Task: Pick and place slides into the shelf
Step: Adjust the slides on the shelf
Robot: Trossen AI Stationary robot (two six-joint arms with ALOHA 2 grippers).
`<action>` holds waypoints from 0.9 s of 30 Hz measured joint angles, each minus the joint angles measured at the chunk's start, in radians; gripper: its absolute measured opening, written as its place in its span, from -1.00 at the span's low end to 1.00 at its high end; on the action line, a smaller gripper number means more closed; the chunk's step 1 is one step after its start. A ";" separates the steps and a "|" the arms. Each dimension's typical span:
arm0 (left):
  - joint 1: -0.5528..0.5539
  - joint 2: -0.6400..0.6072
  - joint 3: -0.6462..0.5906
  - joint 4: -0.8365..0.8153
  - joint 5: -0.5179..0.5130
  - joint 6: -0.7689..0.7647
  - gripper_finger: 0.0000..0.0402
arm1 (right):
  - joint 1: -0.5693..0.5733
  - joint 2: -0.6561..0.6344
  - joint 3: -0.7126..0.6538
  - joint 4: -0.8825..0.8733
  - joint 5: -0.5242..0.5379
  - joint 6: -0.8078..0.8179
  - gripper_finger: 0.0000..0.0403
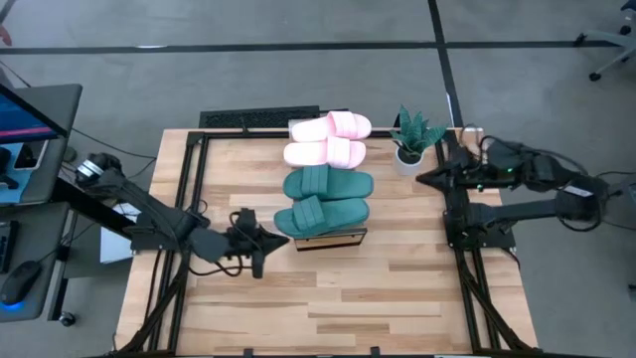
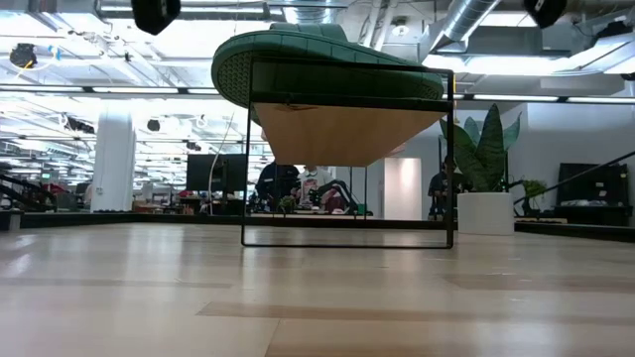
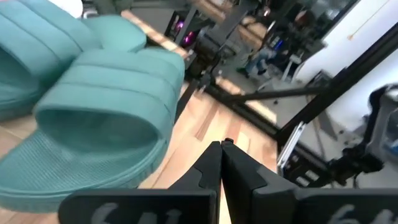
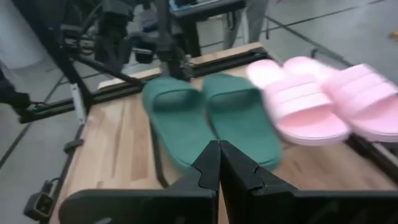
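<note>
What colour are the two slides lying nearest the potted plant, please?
Light pink slides, beside the potted plant; clearest in the high view.

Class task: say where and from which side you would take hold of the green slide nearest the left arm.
Probably grip the wide strap of the green slide: it arches above the sole and its opening faces the left pincer, which is shut. Come from that side, above the shelf.

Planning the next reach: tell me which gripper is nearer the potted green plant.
Right. The right gripper sits just beside the potted green plant; the left gripper is across the table, past the slides.
</note>
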 joint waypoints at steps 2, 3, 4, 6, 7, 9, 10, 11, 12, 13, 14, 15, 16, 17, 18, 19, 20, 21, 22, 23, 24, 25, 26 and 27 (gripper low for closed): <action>0.000 0.037 0.022 -0.027 0.011 -0.010 -1.00 | 0.050 0.000 -0.040 0.045 0.023 0.023 -1.00; 0.000 0.055 0.030 -0.032 0.020 -0.018 -1.00 | 0.076 0.000 -0.057 0.065 0.039 0.033 -1.00; 0.000 0.070 0.035 -0.032 0.026 -0.024 -1.00 | 0.102 0.000 -0.070 0.084 0.056 0.044 -1.00; -0.002 0.095 0.042 -0.030 0.047 -0.040 -1.00 | 0.161 0.000 -0.082 0.105 0.098 0.061 -1.00; -0.005 0.106 0.044 -0.028 0.054 -0.051 -1.00 | 0.192 0.000 -0.082 0.107 0.128 0.070 -1.00; -0.010 0.133 0.049 -0.026 0.059 -0.070 -1.00 | 0.254 0.003 -0.082 0.110 0.184 0.086 -1.00; -0.012 0.144 0.049 -0.025 0.059 -0.075 -1.00 | 0.285 0.004 -0.082 0.112 0.215 0.097 -1.00; -0.014 0.153 0.049 -0.026 0.057 -0.080 -1.00 | 0.317 0.004 -0.082 0.112 0.245 0.106 -1.00; -0.015 0.159 0.049 -0.026 0.051 -0.087 -1.00 | 0.350 0.005 -0.082 0.112 0.274 0.119 -1.00; -0.015 0.166 0.049 -0.023 0.046 -0.092 -1.00 | 0.380 0.005 -0.082 0.112 0.301 0.127 -1.00; -0.015 0.173 0.050 -0.022 0.043 -0.093 -1.00 | 0.412 0.008 -0.082 0.112 0.330 0.137 -1.00; -0.014 0.180 0.050 -0.026 0.041 -0.093 -1.00 | 0.441 0.014 -0.082 0.113 0.361 0.146 -1.00; -0.014 0.184 0.049 -0.029 0.033 -0.092 -1.00 | 0.472 0.021 -0.082 0.112 0.394 0.150 -1.00; -0.012 0.187 0.049 -0.028 0.024 -0.092 -1.00 | 0.499 0.026 -0.082 0.112 0.423 0.154 -1.00; -0.010 0.187 0.049 -0.028 0.017 -0.092 -1.00 | 0.524 0.032 -0.082 0.112 0.450 0.159 -1.00; -0.005 0.187 0.049 -0.031 0.015 -0.092 -1.00 | 0.548 0.038 -0.082 0.111 0.476 0.165 -1.00; 0.000 0.187 0.049 -0.033 0.015 -0.091 -1.00 | 0.569 0.045 -0.082 0.112 0.501 0.170 -1.00; 0.005 0.187 0.049 -0.037 0.014 -0.087 -1.00 | 0.587 0.049 -0.082 0.112 0.521 0.175 -1.00; 0.010 0.187 0.049 -0.038 0.013 -0.081 -1.00 | 0.603 0.052 -0.082 0.112 0.539 0.177 -1.00; 0.016 0.187 0.049 -0.040 0.012 -0.076 -1.00 | 0.617 0.055 -0.082 0.111 0.550 0.180 -1.00; 0.023 0.187 0.049 -0.044 0.012 -0.073 -1.00 | 0.628 0.057 -0.082 0.111 0.560 0.184 -1.00; 0.029 0.187 0.049 -0.047 0.012 -0.069 -1.00 | 0.638 0.058 -0.082 0.110 0.573 0.187 -1.00; 0.036 0.187 0.049 -0.050 0.013 -0.063 -1.00 | 0.646 0.057 -0.082 0.110 0.585 0.187 -1.00; 0.043 0.187 0.049 -0.049 0.014 -0.056 -1.00 | 0.654 0.056 -0.082 0.110 0.598 0.188 -1.00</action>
